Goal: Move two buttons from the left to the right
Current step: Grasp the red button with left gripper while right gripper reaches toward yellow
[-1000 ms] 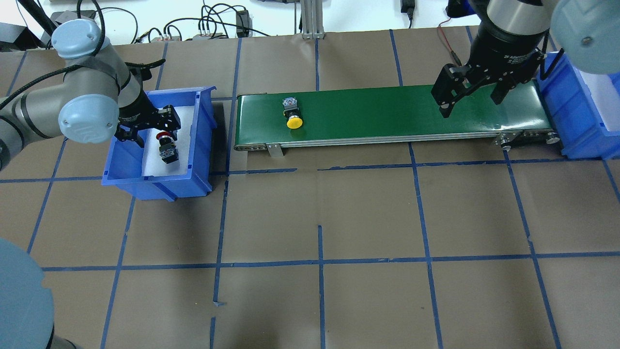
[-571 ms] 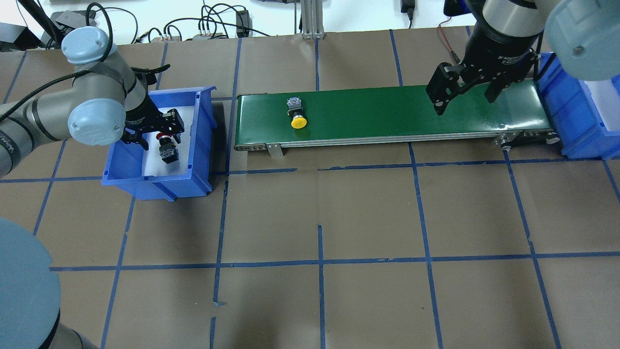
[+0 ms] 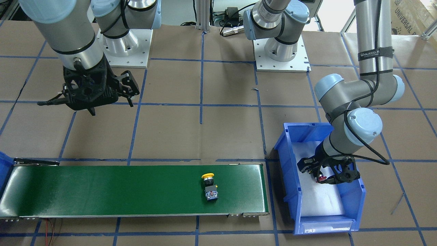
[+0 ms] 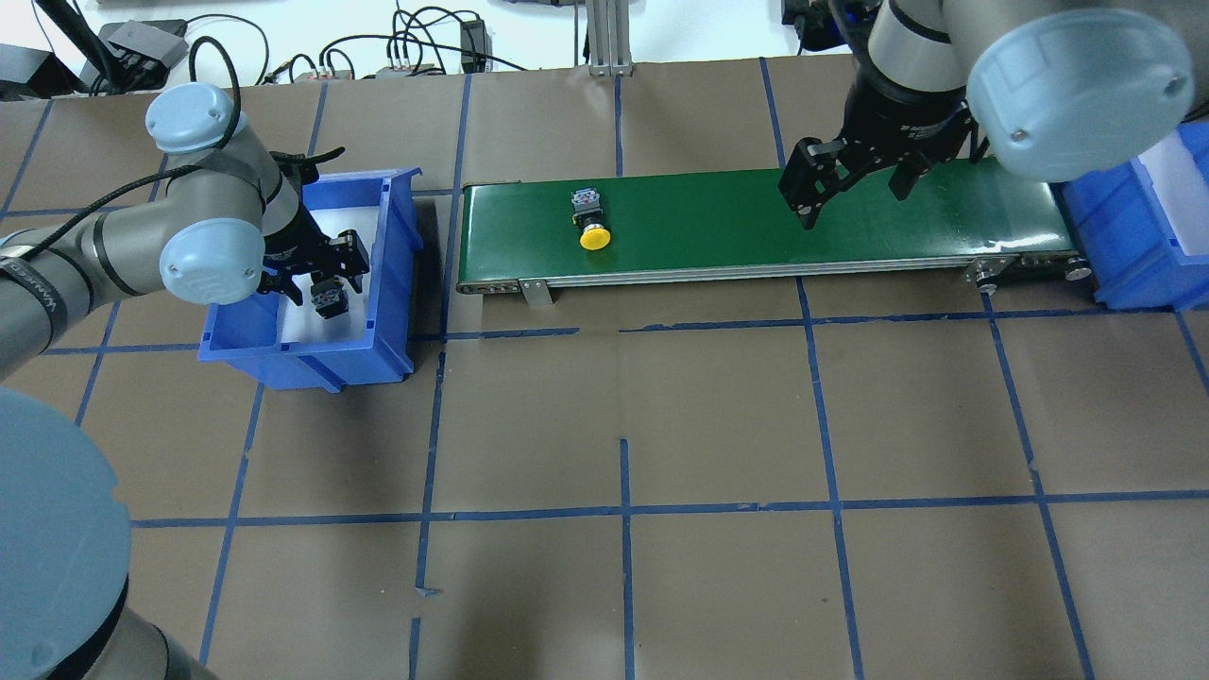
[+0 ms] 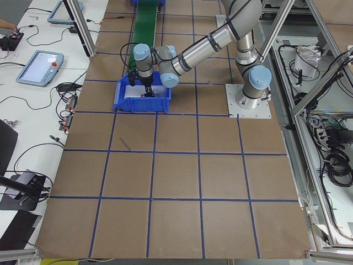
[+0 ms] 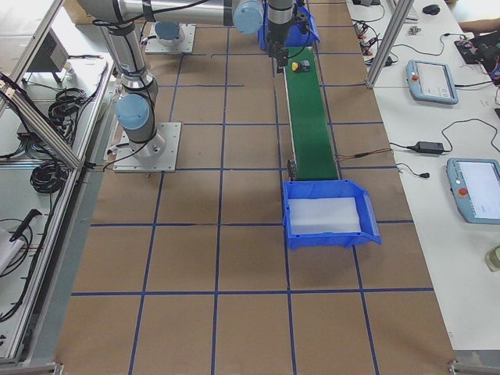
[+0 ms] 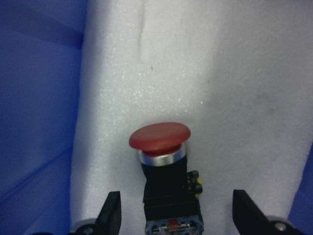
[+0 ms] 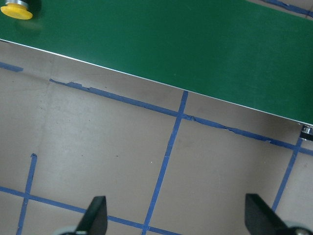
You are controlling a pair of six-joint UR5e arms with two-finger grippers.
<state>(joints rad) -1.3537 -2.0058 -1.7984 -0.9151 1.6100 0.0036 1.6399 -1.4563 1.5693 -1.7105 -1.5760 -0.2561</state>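
The red button point(image 7: 159, 137) lies on white foam in the left blue bin point(image 4: 312, 364), cap pointing away from the wrist camera. My left gripper point(image 4: 321, 274) is open and low in the bin, its fingers point(image 7: 112, 215) on either side of the button's black body without touching it. It also shows in the front view point(image 3: 324, 172). The yellow button point(image 4: 593, 236) lies on its side on the green conveyor belt point(image 4: 756, 217), toward the belt's left end. My right gripper point(image 4: 850, 189) is open and empty above the table in front of the belt, well right of the yellow button point(image 8: 16, 10).
A second blue bin point(image 4: 1124, 246) with white foam stands at the belt's right end. Cables and a metal post run along the table's far edge. Brown paper with blue tape lines covers the table in front of the belt.
My left gripper has lowered around the red button. The yellow button has shifted rightward on the belt. My right gripper has moved left along the belt.
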